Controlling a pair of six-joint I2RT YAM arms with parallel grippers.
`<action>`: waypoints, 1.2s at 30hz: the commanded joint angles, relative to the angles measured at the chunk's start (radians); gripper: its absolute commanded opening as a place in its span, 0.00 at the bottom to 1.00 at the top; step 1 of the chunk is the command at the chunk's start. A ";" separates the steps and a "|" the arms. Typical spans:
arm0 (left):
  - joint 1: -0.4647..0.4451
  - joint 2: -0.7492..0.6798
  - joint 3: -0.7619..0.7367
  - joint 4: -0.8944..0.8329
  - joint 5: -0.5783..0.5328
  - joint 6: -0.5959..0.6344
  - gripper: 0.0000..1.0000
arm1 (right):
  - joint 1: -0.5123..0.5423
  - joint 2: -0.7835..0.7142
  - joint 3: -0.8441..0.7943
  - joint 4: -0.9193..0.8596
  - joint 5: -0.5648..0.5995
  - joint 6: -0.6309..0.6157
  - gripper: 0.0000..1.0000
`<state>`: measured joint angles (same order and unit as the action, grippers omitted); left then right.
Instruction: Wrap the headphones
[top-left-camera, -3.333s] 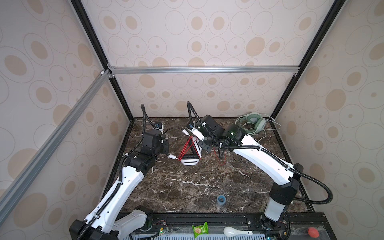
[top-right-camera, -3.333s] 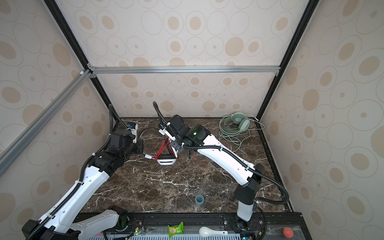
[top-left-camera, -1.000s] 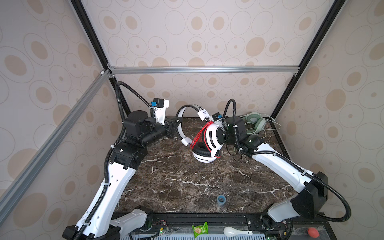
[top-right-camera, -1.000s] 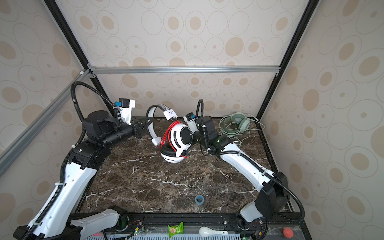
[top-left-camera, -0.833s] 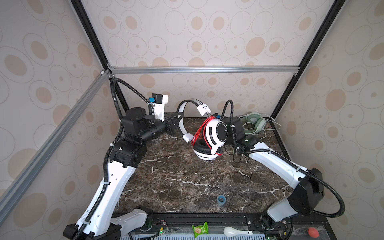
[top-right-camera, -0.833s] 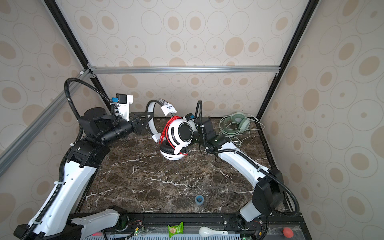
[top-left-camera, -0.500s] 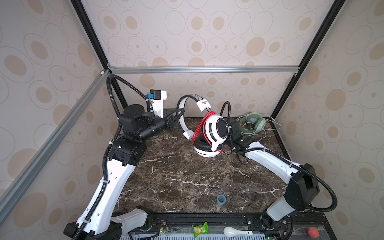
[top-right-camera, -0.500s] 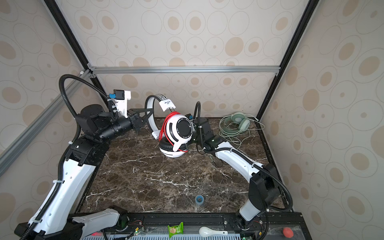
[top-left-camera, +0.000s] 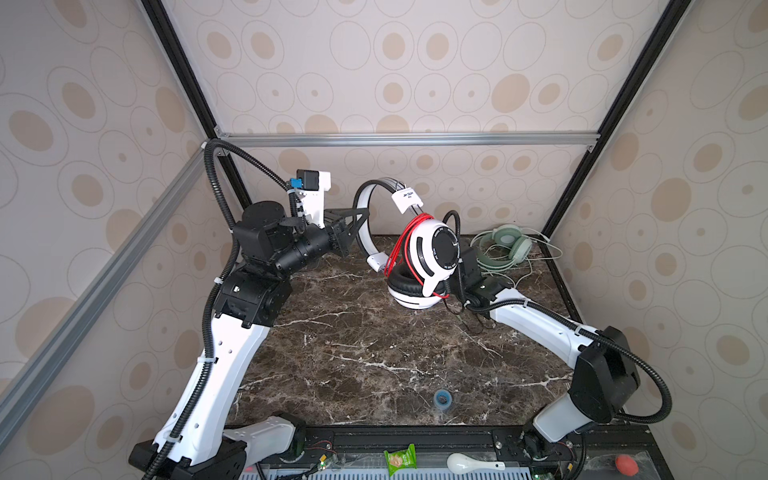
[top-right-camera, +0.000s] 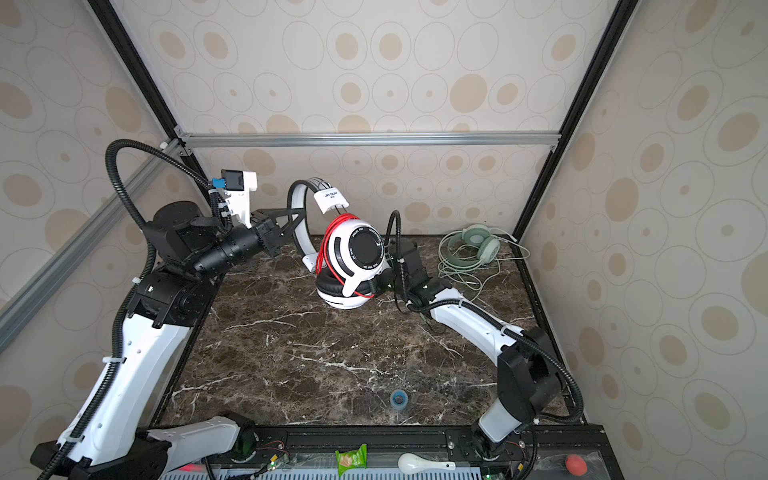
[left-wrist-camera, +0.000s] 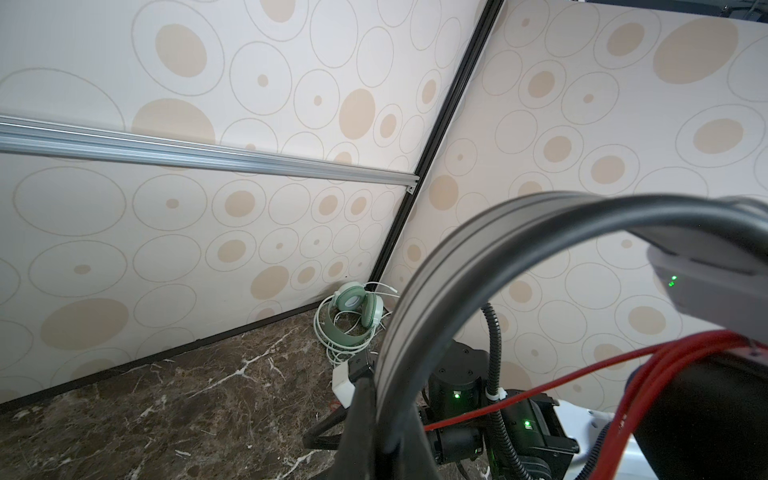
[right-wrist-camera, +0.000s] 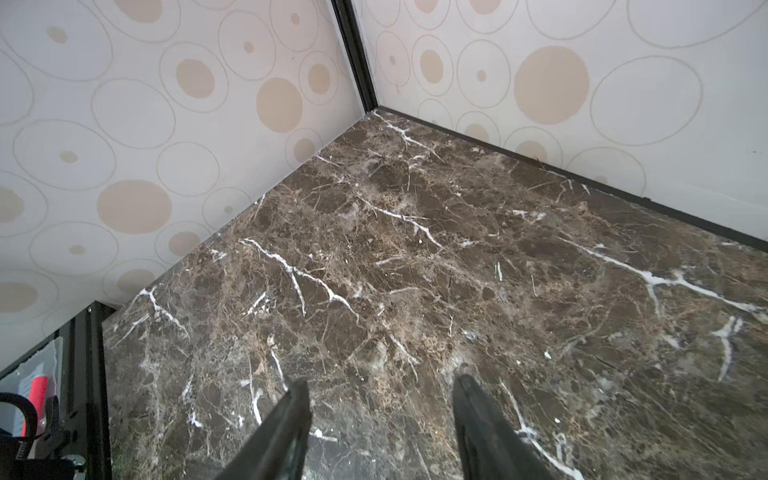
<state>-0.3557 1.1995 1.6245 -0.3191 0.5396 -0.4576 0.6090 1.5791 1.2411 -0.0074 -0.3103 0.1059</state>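
Left gripper (top-left-camera: 361, 215) clamped on white headphones (top-left-camera: 432, 253), right gripper (right-wrist-camera: 380, 395) beside them, jaws apart and empty, mint headphones (top-left-camera: 505, 247) near them.

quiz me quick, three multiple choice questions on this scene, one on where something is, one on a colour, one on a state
1. Where do the green headphones lie?
A) far right corner of the table
B) front edge of the table
C) held up by the left arm

2. What colour is the cord wound on the white headphones?
A) blue
B) red
C) yellow

3. How do the jaws on the right arm stand?
A) shut on the cord
B) apart, nothing between them
C) shut on a headband

Answers:
1 A, both top views show them in that corner.
2 B, red loops cross the ear cup.
3 B, the right wrist view shows them apart over bare table.
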 joint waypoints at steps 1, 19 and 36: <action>0.001 -0.003 0.077 0.066 0.023 -0.059 0.00 | -0.005 -0.007 -0.004 0.034 0.005 -0.043 0.55; 0.008 -0.007 0.071 0.176 -0.196 -0.223 0.00 | -0.008 0.043 -0.097 0.041 -0.055 0.070 0.11; 0.013 0.031 0.040 0.165 -0.651 -0.455 0.00 | 0.067 -0.044 -0.179 -0.079 0.073 0.098 0.00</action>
<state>-0.3489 1.2312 1.6402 -0.2516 0.0204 -0.7906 0.6415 1.5734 1.0866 0.0040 -0.3046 0.2195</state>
